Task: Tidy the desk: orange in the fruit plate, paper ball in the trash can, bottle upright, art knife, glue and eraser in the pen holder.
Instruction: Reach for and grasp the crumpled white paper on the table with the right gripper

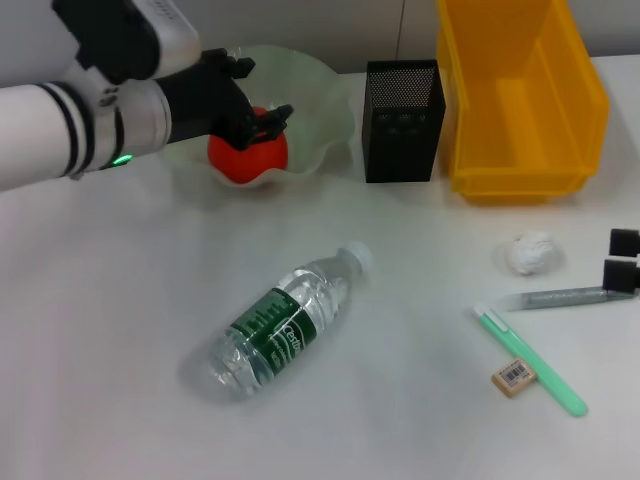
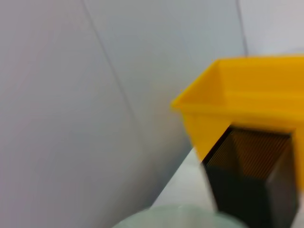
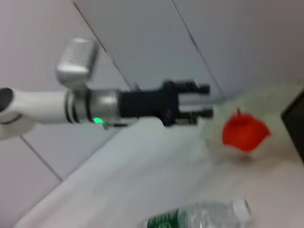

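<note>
In the head view, the left claw (image 1: 262,95) reached in from the left edge over the pale-green fruit plate (image 1: 330,110). Its black fingers were spread apart, one tip near the plate's back rim and the other just above the orange (image 1: 248,152). The orange sat inside the plate, free of the fingers as far as this view showed. To the right of the plate stood the black mesh pen holder (image 1: 403,120), and beside that the yellow trash can (image 1: 520,95). The bottle (image 1: 285,325) lay on its side in the middle of the white tabletop (image 1: 100,330), cap pointing toward the back right. Farther right lay the paper ball (image 1: 529,252), a grey pen-shaped item (image 1: 565,297), a green pen-shaped item (image 1: 530,360) and, touching it, the eraser (image 1: 514,376). The right claw (image 1: 624,258) showed only as two black tips at the right edge, parted and holding nothing, near the grey item's end.

In the left wrist view, blurred, the trash can (image 2: 237,102) rose behind the pen holder (image 2: 251,175), with the plate's rim (image 2: 175,216) low in the picture.

In the right wrist view, the left claw (image 3: 206,100) hung open beside the orange (image 3: 244,133), not touching it; the bottle (image 3: 199,216) lay nearer the camera.
</note>
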Robot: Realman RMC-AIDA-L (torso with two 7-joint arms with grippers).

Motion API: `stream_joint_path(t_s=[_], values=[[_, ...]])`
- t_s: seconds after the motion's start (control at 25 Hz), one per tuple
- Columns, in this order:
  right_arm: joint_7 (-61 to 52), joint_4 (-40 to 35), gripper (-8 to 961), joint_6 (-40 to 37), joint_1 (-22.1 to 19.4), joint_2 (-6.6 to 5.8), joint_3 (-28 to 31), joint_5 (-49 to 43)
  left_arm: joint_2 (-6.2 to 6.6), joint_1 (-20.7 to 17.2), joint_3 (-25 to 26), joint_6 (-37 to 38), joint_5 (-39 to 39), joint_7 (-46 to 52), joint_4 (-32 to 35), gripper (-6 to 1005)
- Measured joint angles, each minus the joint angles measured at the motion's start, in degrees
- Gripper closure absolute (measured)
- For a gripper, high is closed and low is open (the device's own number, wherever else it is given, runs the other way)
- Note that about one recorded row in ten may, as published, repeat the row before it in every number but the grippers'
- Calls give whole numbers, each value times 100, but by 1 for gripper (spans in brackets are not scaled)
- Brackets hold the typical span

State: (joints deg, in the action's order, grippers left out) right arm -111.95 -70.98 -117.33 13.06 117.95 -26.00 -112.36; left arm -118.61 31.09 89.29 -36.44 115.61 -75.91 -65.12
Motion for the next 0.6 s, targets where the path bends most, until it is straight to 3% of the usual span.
stream_joint_path(t_s=[0.28, 0.4, 0.48, 0.52, 0.6], values=[[-1940, -1552, 206, -106, 337, -68, -31, -564, 25, -844, 26, -651, -915, 3, -1212, 327], [-2504, -1558, 214, -81, 646, -266, -31, -971, 23, -1055, 46, -894, -1053, 25, -1532, 329], [-2776, -1324, 219, -102, 1076, -500, -28, -1780, 19, -1130, 53, -988, -1148, 41, -1602, 331], [-2776, -1324, 222, -102, 1076, -500, -28, -1780, 21, -1164, 57, -1030, -1268, 41, -1606, 331], [-2817, -1042, 227, -102, 1351, -636, -27, -2233, 24, -1207, 68, -1067, -1455, 28, -1572, 331]])
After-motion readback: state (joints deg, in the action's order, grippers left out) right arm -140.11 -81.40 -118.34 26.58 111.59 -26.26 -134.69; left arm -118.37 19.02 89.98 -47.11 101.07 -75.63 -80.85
